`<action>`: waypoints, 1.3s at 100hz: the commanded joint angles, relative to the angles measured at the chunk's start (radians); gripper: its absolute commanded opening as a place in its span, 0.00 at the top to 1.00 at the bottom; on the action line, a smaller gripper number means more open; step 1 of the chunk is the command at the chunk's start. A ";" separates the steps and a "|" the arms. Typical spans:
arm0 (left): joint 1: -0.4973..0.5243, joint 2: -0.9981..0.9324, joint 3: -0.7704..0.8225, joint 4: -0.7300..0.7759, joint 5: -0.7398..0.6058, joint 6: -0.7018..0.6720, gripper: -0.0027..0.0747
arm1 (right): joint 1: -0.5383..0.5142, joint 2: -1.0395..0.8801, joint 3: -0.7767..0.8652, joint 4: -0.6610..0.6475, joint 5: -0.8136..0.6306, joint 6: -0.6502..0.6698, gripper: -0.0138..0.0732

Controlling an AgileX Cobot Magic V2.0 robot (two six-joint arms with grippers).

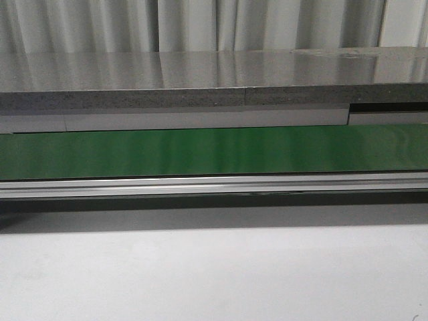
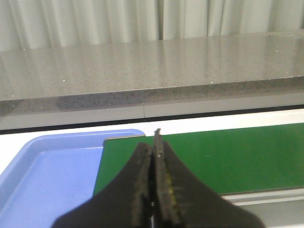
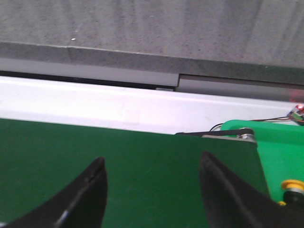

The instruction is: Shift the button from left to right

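A round yellow cap [image 3: 290, 185], which looks like the button's, shows at the edge of the right wrist view. It sits on a bright green tray [image 3: 280, 142] just past the belt's end, partly cut off by the picture's right edge. Its black body shows just below the cap. My right gripper [image 3: 152, 159] is open and empty above the green conveyor belt [image 3: 133, 161], beside that end. My left gripper [image 2: 153, 145] is shut with nothing in it, above the belt's other end [image 2: 228, 156]. Neither gripper nor the button shows in the front view.
A blue tray [image 2: 42, 175] lies beside the belt's left end. The belt [image 1: 214, 150] runs across the front view, with an aluminium rail [image 1: 214, 186] in front, a grey stone counter [image 1: 200, 80] behind and white tabletop [image 1: 214, 274] nearest. Wires and a red light [image 3: 298, 108] sit behind the green tray.
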 commanded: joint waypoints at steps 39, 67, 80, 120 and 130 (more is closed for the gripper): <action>-0.008 0.008 -0.027 -0.003 -0.081 -0.004 0.99 | 0.065 -0.385 0.201 0.096 -0.119 -0.002 0.37; -0.008 0.008 -0.027 -0.003 -0.081 -0.004 0.99 | 0.064 -0.410 0.201 0.094 -0.073 -0.002 0.82; -0.008 0.008 -0.027 -0.003 -0.081 -0.004 0.99 | 0.064 -0.410 0.201 0.094 -0.073 -0.002 0.94; -0.008 0.008 -0.027 -0.003 -0.081 -0.004 0.99 | 0.064 -0.410 0.201 0.094 -0.073 -0.002 0.94; -0.008 0.008 -0.027 -0.003 -0.081 -0.004 0.99 | 0.064 -0.410 0.201 0.094 -0.073 -0.002 0.94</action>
